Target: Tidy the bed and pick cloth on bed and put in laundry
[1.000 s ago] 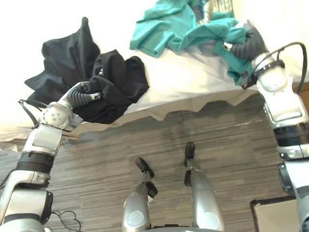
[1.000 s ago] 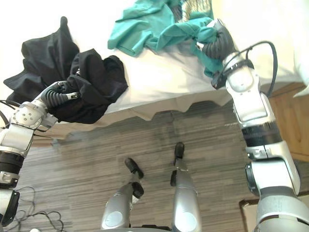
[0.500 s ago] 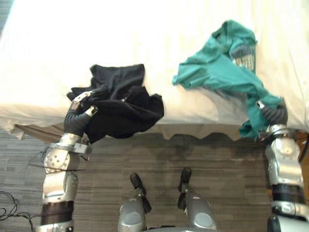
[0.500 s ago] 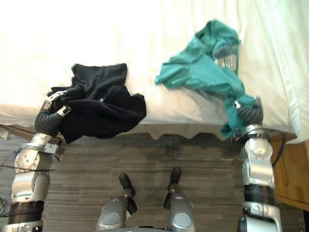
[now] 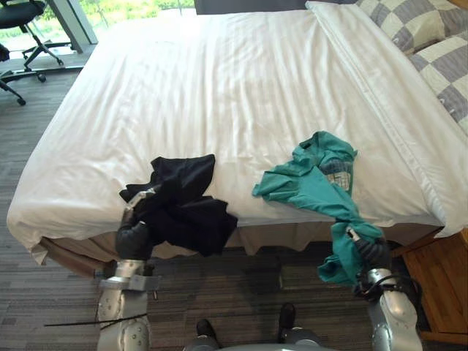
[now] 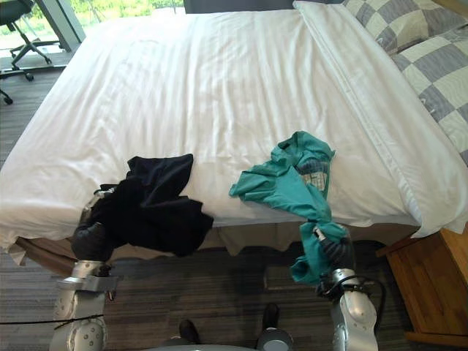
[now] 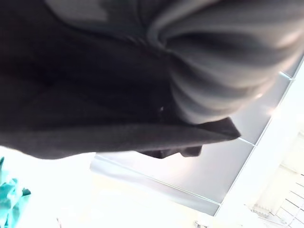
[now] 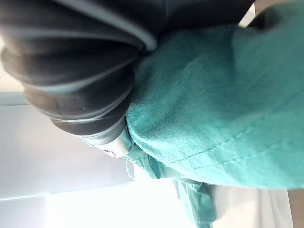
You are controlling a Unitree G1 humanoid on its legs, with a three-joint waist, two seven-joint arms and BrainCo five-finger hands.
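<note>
A black cloth (image 5: 183, 208) and a teal cloth (image 5: 314, 183) spill over the near edge of the white bed (image 5: 219, 88), well apart from the checked pillows (image 5: 431, 29), with a wooden nightstand (image 5: 439, 285) beside. The left hand (image 5: 134, 238) grips the black cloth; the right hand (image 5: 374, 254) clutches the teal cloth.

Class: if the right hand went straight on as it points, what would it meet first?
The teal cloth bunched over the right hand; past it, probably the bed's white sheet.

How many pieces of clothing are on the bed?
2: black garment over the near edge, at the left hand; teal shirt right of it, one end in the right hand.
</note>
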